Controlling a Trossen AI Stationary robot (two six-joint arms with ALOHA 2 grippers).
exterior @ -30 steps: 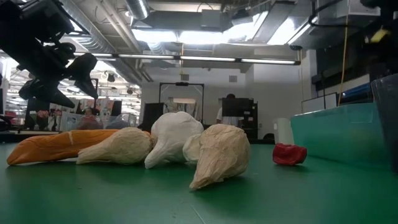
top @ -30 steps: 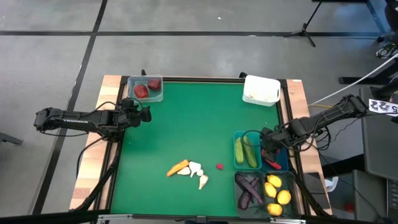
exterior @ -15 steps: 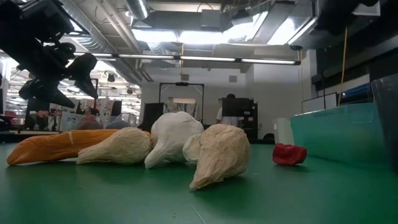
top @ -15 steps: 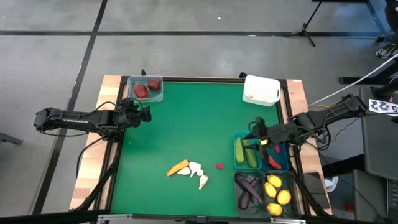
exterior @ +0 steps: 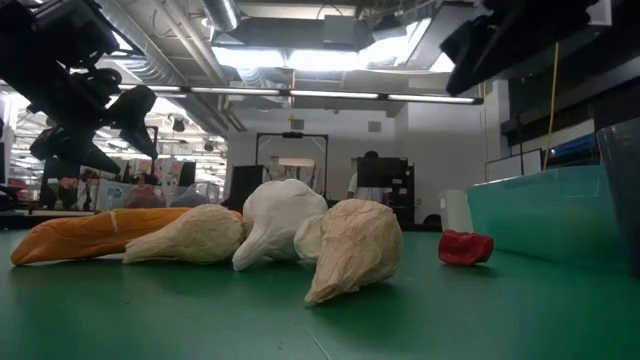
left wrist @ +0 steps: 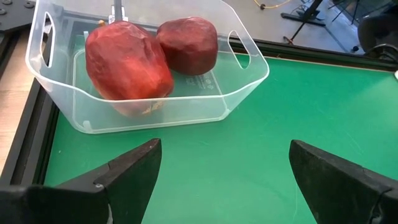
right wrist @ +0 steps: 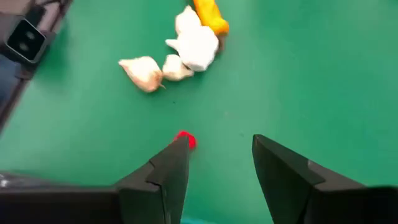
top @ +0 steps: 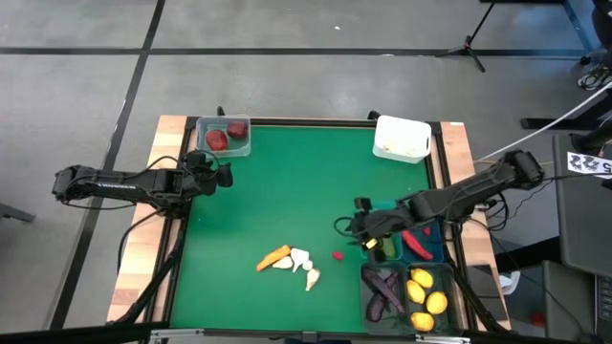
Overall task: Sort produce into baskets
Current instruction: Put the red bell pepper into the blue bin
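Near the table's front middle, the orange carrot (top: 273, 257) lies slantwise, its thick end touching the white garlic (top: 304, 265). Just beside them sits a small red pepper (top: 338, 255), with the right gripper (top: 361, 229) hovering close by, jaws partly apart and empty. Left gripper (top: 218, 173) waits wide open by the clear basket (top: 226, 145).

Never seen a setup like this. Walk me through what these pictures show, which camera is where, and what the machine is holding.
Two dark robot arms work at a green table, sorting toy produce into small bins. One camera looks straight down, one sits level with the tabletop, and one rides on each wrist.

The left gripper waits, open and empty, beside a clear bin holding two dark red fruits.

The right gripper hovers open over the table, holding nothing, close to a small red piece.

A carrot and garlic pieces lie loose mid-table. Bins at the right hold cucumbers, eggplants and lemons. A white bin sits at the far edge.
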